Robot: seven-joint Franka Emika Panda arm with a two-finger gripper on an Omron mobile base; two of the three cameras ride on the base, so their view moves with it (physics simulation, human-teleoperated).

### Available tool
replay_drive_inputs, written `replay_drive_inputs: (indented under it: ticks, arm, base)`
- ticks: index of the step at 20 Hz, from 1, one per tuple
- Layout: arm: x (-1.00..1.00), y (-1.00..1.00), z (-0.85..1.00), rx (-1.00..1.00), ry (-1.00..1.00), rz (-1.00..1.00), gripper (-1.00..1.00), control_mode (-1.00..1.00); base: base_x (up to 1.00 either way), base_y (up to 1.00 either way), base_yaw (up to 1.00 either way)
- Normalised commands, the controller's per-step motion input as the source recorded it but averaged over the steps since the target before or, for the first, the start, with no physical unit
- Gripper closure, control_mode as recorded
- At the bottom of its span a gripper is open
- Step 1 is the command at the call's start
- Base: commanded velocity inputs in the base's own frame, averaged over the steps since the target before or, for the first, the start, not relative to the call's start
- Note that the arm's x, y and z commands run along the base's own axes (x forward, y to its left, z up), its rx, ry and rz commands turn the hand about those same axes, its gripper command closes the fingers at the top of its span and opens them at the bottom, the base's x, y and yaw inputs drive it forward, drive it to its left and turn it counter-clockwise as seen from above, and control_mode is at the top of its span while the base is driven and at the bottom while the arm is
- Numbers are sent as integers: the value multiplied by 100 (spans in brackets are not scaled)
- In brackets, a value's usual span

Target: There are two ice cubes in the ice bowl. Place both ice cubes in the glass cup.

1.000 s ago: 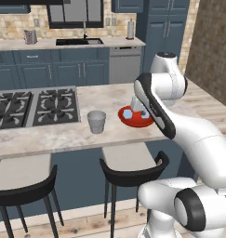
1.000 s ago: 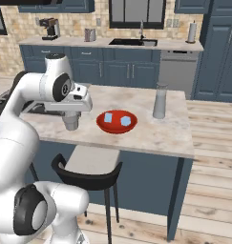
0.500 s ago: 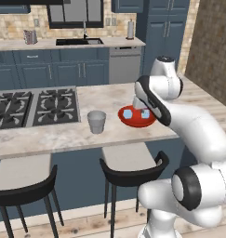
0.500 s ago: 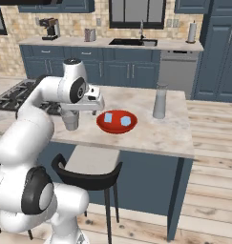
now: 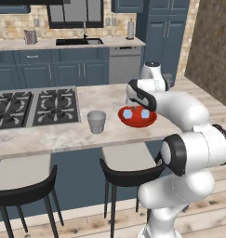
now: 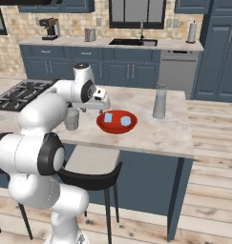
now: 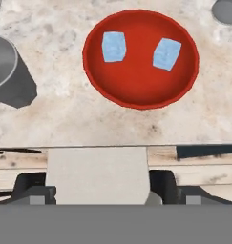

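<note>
The marble-topped bench (image 5: 54, 135) carries everything the task needs, and nothing on it suggests that any ice has been moved yet. The ice bowl (image 7: 136, 93), wide and red, sits near the front edge of the bench, and both ice cubes lie inside it: one (image 7: 113, 46) toward the side nearer the cup, the other (image 7: 167, 54) a little apart from it, the two not touching. The glass cup (image 5: 96, 122) stands upright on the bench beside the bowl, between it and the stovetop (image 5: 35, 106), and as far as its grey translucent wall lets one judge, it holds nothing. The gripper (image 6: 106, 101) hangs above the bench at the near edge of the bowl, between bowl and cup in the right base view; its jaws stand spread wide and carry nothing. By this reading the task is at its very start: both cubes are left to be picked up and dropped in the cup, one after the other, and the first grasp has not yet been made.
</note>
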Motion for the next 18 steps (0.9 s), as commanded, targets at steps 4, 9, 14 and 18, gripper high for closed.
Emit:
replay_drive_inputs:
  ticks: [4, 9, 14, 18]
  arm:
    - [39, -1, -19, 0, 0, -1, -100, -100]
    - [40, 0, -30, 0, 0, 0, -100, -100]
    - [40, 0, -32, 0, 0, 0, -100, -100]
    - [15, -1, -25, -3, 0, 0, -100, -100]
  base:
    - [0, 0, 0]
    - [0, 0, 0]
    - [0, 0, 0]
    - [0, 0, 0]
